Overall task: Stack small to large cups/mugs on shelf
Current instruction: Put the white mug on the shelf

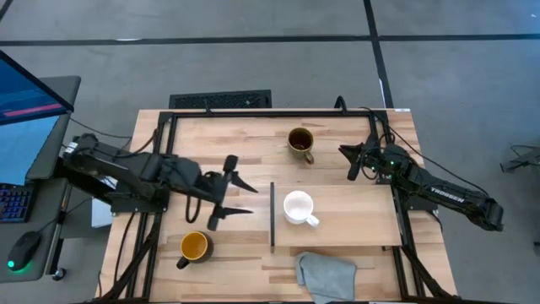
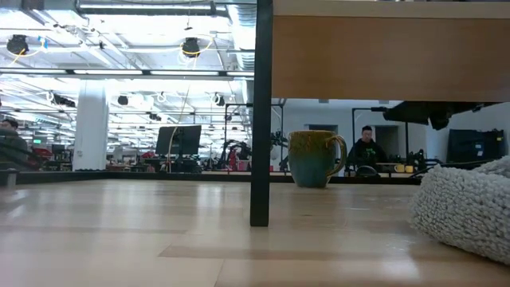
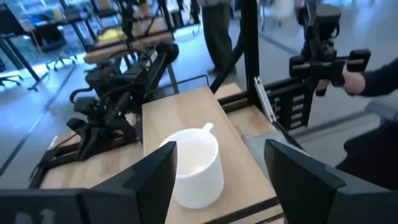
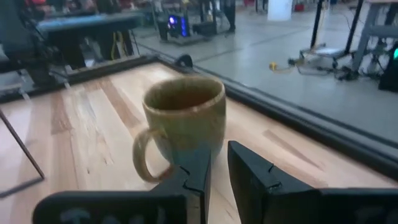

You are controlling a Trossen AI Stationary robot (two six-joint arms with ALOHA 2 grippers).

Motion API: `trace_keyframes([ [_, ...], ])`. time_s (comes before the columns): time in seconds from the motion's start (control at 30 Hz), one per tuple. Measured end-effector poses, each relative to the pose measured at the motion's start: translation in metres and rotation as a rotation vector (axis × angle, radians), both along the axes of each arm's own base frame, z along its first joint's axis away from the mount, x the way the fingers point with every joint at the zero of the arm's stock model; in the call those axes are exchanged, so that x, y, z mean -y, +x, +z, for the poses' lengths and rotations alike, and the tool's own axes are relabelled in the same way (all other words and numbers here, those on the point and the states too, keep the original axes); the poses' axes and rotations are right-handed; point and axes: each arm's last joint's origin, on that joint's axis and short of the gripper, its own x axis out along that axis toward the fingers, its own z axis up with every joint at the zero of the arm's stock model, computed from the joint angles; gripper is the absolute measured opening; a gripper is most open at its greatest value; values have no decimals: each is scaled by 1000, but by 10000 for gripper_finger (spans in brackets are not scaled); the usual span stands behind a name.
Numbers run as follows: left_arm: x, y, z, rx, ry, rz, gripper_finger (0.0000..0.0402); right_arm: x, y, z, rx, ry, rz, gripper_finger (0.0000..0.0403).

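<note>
A small white mug (image 1: 298, 207) stands upright on the light-wood shelf (image 1: 354, 211), near the end with the dark strip (image 1: 272, 215). My left gripper (image 1: 239, 195) is open and empty just left of that strip. It faces the white mug (image 3: 193, 165) without touching it. An olive-brown mug (image 1: 300, 142) stands on the table at the far side and also shows in the low view (image 2: 316, 158). My right gripper (image 1: 348, 162) is to its right with its fingers narrowly apart, pointing at this mug (image 4: 185, 115) but clear of it. A black mug with a yellow inside (image 1: 194, 247) stands near the front left.
A crumpled grey cloth (image 1: 325, 274) lies at the table's near edge, in front of the shelf. A dark shelf leg (image 2: 260, 112) stands on the table. A person's hand (image 3: 351, 74) shows beyond the table. A monitor and keyboard (image 1: 17, 203) sit off the table's left.
</note>
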Motion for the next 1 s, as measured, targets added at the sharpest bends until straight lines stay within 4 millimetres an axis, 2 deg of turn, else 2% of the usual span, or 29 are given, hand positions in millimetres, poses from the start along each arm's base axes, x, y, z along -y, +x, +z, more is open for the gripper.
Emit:
trace_keyframes([
  [0.2,-6,-19,-53,93,-46,-2,233,0,1,3,31,-17,11,76],
  [0.43,-8,-23,-98,83,-31,14,233,-1,2,9,100,6,50,76],
  [0.57,-10,-26,-113,92,-31,27,233,-4,3,25,143,-14,149,76],
  [0.67,-12,-28,-124,71,5,77,233,-9,3,40,183,-18,308,76],
  [0.8,-16,-31,-137,51,-47,174,233,-18,4,58,228,-5,494,76],
  [1.0,-22,-37,-154,93,-91,219,233,-33,0,87,173,-14,609,71],
])
